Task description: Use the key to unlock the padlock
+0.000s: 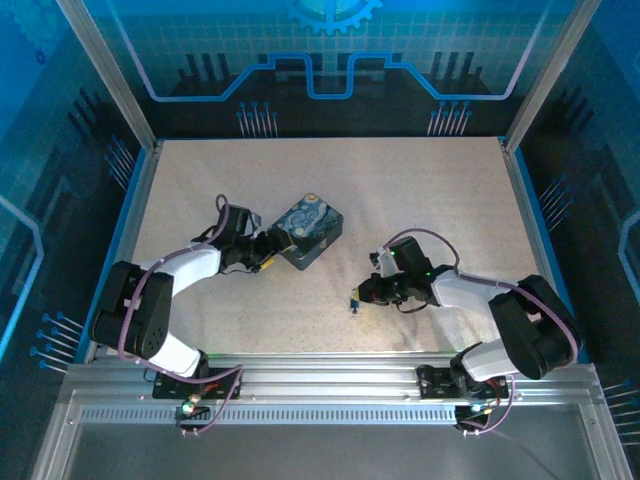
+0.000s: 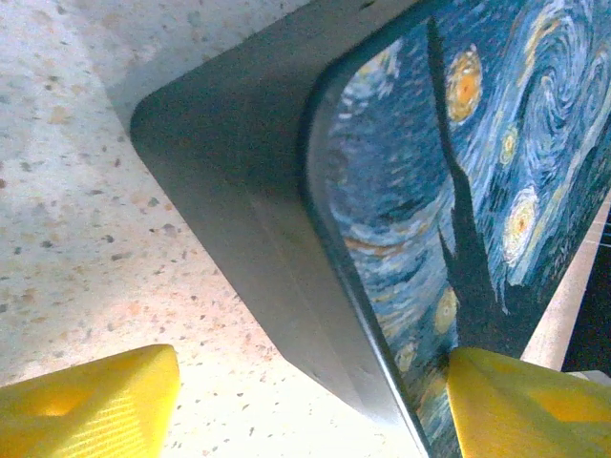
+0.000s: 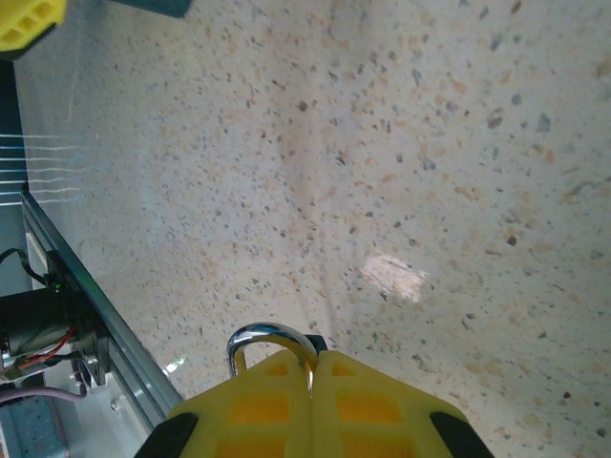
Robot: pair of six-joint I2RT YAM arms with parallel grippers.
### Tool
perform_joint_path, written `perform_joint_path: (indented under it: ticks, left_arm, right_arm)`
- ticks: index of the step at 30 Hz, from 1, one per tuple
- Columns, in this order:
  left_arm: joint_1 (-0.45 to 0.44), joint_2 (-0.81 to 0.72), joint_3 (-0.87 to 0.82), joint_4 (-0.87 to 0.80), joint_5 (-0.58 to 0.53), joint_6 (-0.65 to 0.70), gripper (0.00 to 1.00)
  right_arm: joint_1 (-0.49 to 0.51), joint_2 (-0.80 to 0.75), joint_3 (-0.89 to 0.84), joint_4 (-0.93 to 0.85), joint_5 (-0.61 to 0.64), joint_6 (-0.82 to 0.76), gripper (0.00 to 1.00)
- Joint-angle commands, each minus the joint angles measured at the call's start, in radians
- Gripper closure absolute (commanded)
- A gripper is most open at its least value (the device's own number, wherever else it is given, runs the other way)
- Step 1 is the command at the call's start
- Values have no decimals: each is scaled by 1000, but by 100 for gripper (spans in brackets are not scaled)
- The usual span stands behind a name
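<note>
My right gripper [image 3: 312,367] is shut on the padlock; its silvery shackle [image 3: 270,342] loops out above the closed yellow fingertips, low over the table. From above, the padlock [image 1: 354,301] is a tiny dark speck at the tip of the right gripper [image 1: 366,293]. I cannot make out the key. My left gripper [image 2: 305,415] is open, its yellow fingers [image 2: 86,401] standing either side of a corner of the night-sky tin [image 2: 458,191]. In the top view the left gripper [image 1: 268,250] is at the tin's [image 1: 308,232] left side.
The speckled table [image 1: 420,200] has bare room behind and between the arms. A metal rail [image 1: 330,380] runs along the near edge, close to the right gripper. Blue walls close in the other three sides.
</note>
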Motion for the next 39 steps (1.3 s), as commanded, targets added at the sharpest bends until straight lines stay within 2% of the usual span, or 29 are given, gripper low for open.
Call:
perform_joint_path:
  ticks: [1,14,22,28,39]
  left_arm:
    - [15,-54,12,-122,-45,46,24]
    - [19,-386,-64,-229,-135,37,21]
    - [24,-512,-49,-340,-175,67,19]
    - [24,-590,-39,-379,-186,70,17]
    - [26,-685,2,-482,-243,109,8]
  right_arm:
    - [-4,36,-9,24,-39,-15,96]
    - [-4,72,-16,19,-9,-18,91]
    - [-11,41,-13,-27,45,-18,84]
    - [-21,-47,-26,-80,83,-23,74]
    - [-82,-318,0,-293,187,-82,58]
